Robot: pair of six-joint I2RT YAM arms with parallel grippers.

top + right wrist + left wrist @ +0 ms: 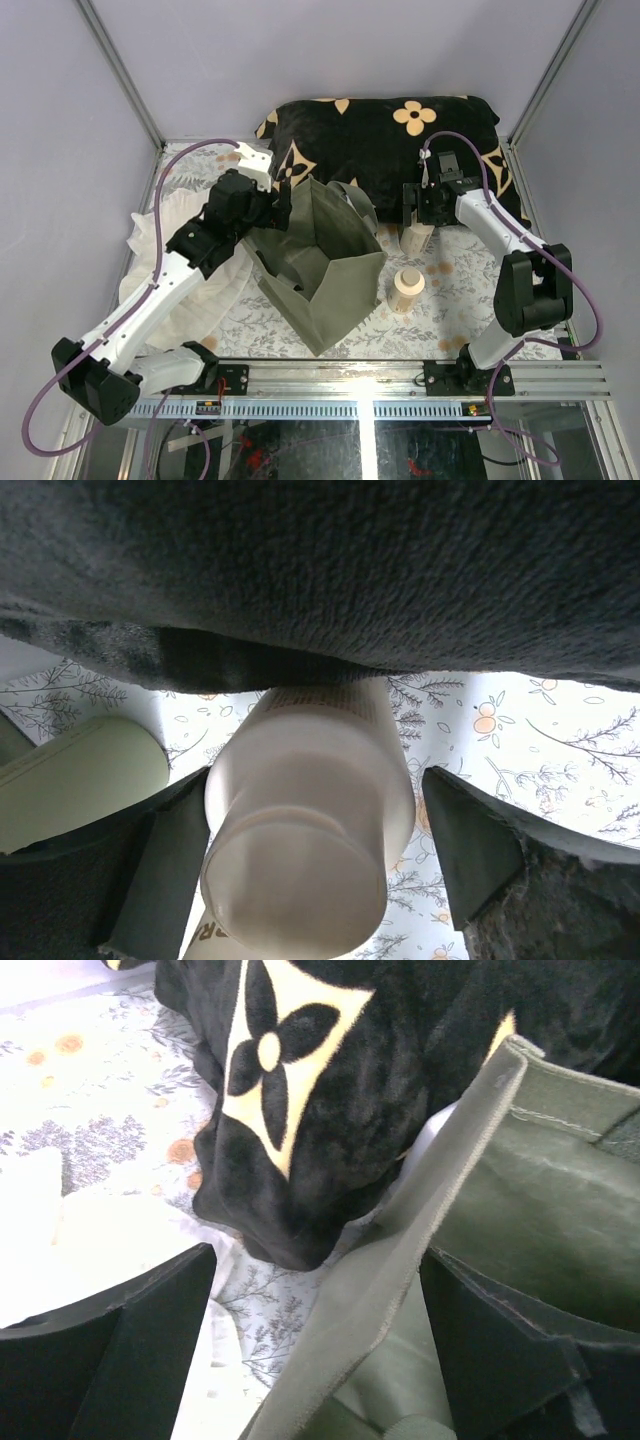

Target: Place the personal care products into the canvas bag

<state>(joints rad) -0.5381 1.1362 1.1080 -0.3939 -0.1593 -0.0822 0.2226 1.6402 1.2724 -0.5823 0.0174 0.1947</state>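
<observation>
At the near right of the flowered table cover [250, 325], one beige bottle [407, 290] stands upright just right of the canvas bag [320, 265], apart from it; no writing on it can be read. The bag sits mid-table, mouth open, with a white cloth [185, 255] bunched to its left. The left arm stretches diagonally from the near left corner over that cloth. The left gripper [315, 1260] has its jaws wide apart astride the bag's left rim, one finger [130, 1350] outside and the other inside, not pinching the fabric. Farther right, the right arm folds at the elbow and reaches far and leftward. The right gripper [318, 780] has spread jaws either side of a second bottle [310, 850], with a gap showing at its right finger [480, 850]. That bottle's fine print is illegible; of some brown lettering only "RA" reads. Its far end meets the black, tan-flowered cushion [380, 130] at the far edge.
</observation>
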